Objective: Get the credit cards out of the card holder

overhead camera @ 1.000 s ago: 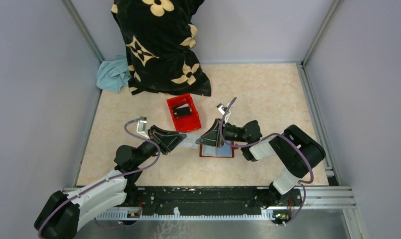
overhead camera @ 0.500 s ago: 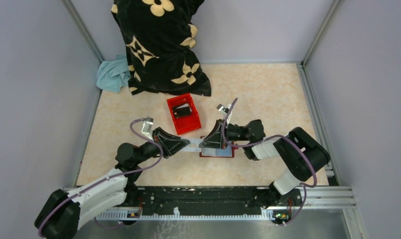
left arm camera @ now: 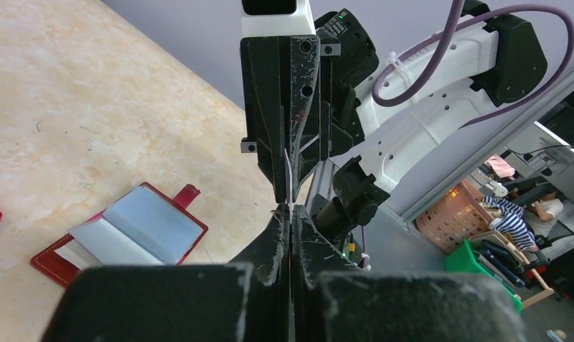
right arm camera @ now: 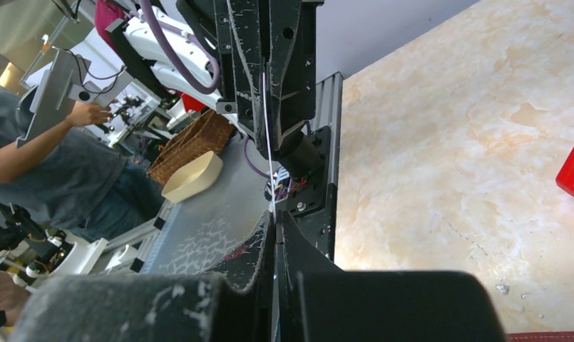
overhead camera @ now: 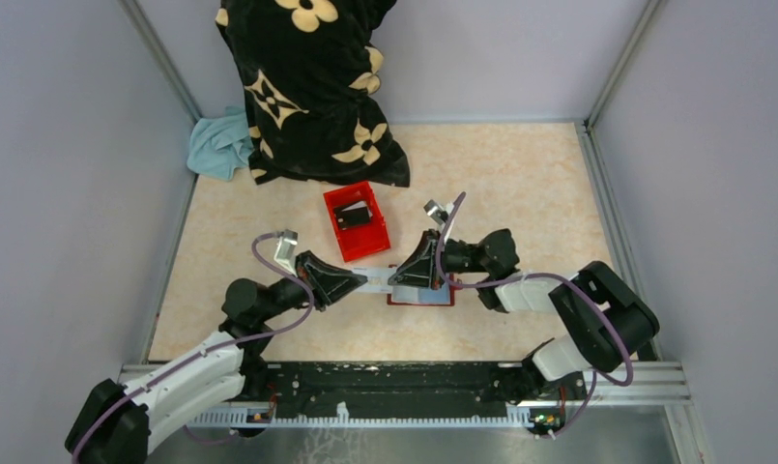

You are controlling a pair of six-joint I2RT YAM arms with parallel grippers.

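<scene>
While right hand point(overhead camera: 397, 280) overhangs card holder point(overhead camera: 429, 298), red box point(overhead camera: 362, 240) neighbours pinched card point(overhead camera: 377, 281).

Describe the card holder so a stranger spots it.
From the black flowered cloth at the back, come forward past the bright red box. The card holder lies open beneath the right gripper. Unlike that box, it is thin, dark red at the rim, pale blue-grey inside.
</scene>
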